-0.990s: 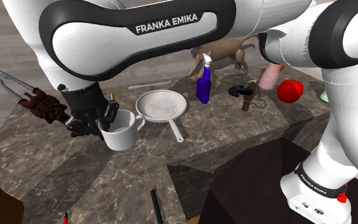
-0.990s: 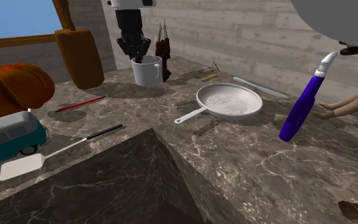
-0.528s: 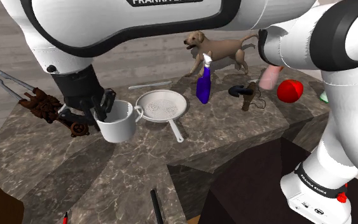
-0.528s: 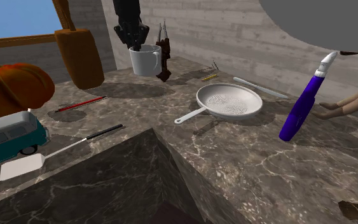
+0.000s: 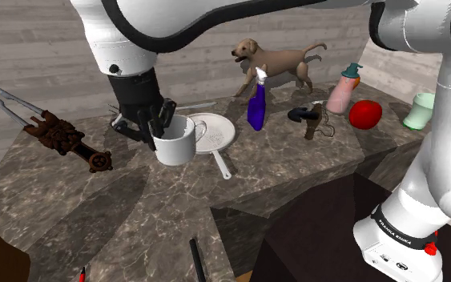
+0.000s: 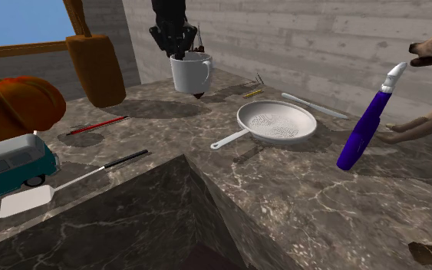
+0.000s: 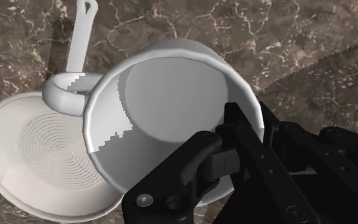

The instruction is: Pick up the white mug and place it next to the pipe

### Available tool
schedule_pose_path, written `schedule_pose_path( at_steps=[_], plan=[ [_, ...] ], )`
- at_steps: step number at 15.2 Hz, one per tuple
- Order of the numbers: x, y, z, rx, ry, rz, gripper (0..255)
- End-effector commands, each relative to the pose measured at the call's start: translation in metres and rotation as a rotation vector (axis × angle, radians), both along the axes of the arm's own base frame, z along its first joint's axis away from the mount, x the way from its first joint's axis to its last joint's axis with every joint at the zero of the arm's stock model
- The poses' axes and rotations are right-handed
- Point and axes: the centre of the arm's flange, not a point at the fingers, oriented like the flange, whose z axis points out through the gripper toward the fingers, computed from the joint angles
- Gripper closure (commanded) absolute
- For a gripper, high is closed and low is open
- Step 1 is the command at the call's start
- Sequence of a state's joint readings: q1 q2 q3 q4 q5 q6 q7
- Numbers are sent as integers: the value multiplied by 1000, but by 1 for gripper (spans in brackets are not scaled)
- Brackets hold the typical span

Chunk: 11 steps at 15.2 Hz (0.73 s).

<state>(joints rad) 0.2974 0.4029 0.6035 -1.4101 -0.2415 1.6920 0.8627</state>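
Shoulder view: the mug (image 5: 175, 146) is clamped by its rim in the claw (image 5: 158, 128), held clear of the table (image 5: 295, 164) for carrying towards the pipe (image 5: 300, 114).

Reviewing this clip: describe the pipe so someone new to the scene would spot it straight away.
On the marble counter, look in front of the dog figure, in the shoulder view. The pipe lies between the blue spray bottle and the red ball-shaped thing; it is the small dark brown piece, lower than both.
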Motion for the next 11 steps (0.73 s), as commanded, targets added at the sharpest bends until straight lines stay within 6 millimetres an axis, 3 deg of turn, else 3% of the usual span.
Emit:
schedule_pose_path(
  at_steps=[1, 11],
  plan=[
    [-7, -26, -1, -1, 0, -1, 255],
    [-35, -155, 0, -1, 0, -1, 255]
  ],
)
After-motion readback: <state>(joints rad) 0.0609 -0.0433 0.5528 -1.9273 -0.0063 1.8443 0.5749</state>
